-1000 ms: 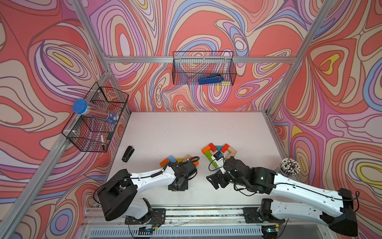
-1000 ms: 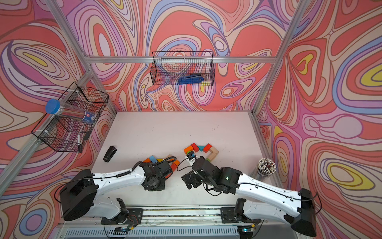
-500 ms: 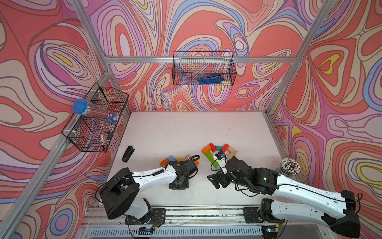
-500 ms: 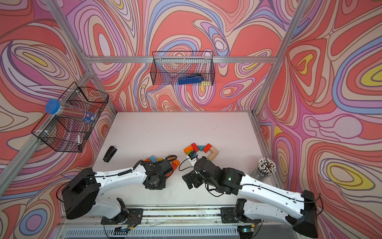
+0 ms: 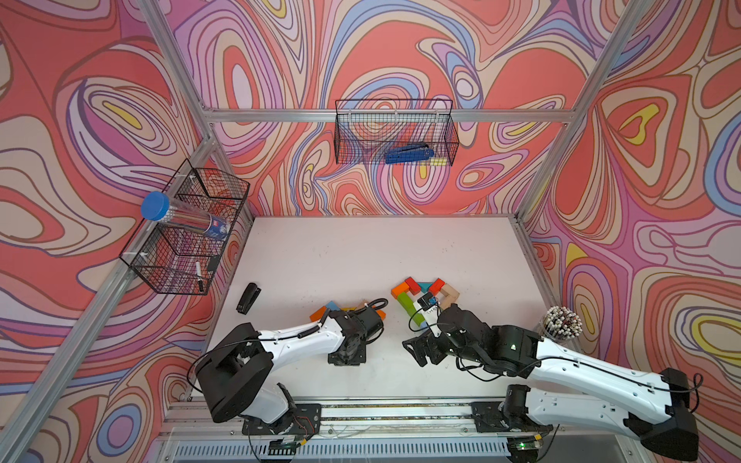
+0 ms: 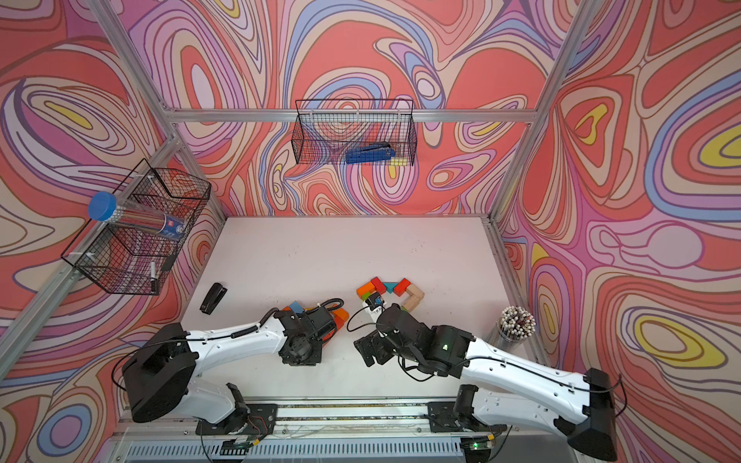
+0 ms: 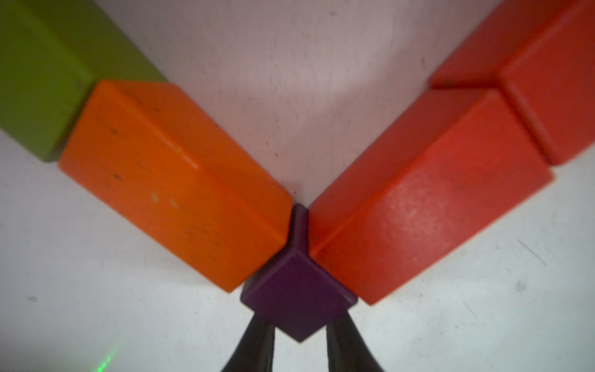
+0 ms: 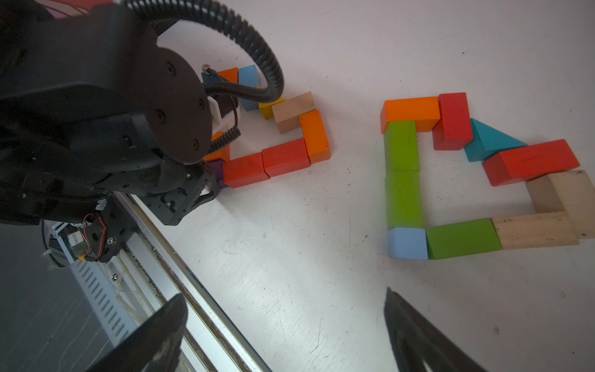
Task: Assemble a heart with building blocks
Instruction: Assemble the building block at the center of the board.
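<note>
In the left wrist view my left gripper (image 7: 299,322) is shut on a purple cube (image 7: 297,296), one finger on each side. The cube rests on the table at the tip of a V formed by an orange brick (image 7: 174,180) and a red brick (image 7: 428,199). A green brick (image 7: 38,74) continues the orange side. In both top views this left outline of building blocks (image 5: 333,308) is mostly hidden under the left gripper (image 5: 348,354). A second heart-like outline (image 8: 402,174) of building blocks lies to the right. My right gripper (image 8: 283,296) is open over bare table, apart from it.
A black stapler (image 5: 248,297) lies at the table's left. A cup of pencils (image 5: 560,324) stands at the right edge. Wire baskets hang on the left wall (image 5: 188,236) and back wall (image 5: 395,132). The metal front rail (image 8: 180,257) runs along the table's front edge.
The right arm has shifted slightly, and its gripper stays open in about the same place. The left gripper has kept its hold on the purple cube.
</note>
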You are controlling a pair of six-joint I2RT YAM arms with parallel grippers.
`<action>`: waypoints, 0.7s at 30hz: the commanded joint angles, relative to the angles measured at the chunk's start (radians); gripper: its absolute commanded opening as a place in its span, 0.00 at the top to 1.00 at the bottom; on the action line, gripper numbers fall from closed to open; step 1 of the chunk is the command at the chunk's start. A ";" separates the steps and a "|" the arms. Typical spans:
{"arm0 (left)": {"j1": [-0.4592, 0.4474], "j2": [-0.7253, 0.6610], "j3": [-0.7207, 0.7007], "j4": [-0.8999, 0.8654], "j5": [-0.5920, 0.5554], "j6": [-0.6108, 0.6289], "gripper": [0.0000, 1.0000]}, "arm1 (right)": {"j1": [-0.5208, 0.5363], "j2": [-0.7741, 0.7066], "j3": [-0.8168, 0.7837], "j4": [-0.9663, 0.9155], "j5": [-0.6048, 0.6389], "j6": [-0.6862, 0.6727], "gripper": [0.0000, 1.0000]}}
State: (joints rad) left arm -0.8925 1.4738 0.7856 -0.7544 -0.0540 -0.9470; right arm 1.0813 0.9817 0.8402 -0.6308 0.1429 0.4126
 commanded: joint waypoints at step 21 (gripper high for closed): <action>0.011 -0.081 0.023 -0.055 -0.004 0.019 0.54 | -0.003 -0.005 0.006 0.027 0.027 0.009 0.04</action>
State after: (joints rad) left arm -0.8883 1.4384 0.7959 -0.7609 -0.0528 -0.9272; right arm 1.0813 0.9817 0.8391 -0.6331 0.1455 0.4133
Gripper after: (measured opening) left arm 0.446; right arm 0.962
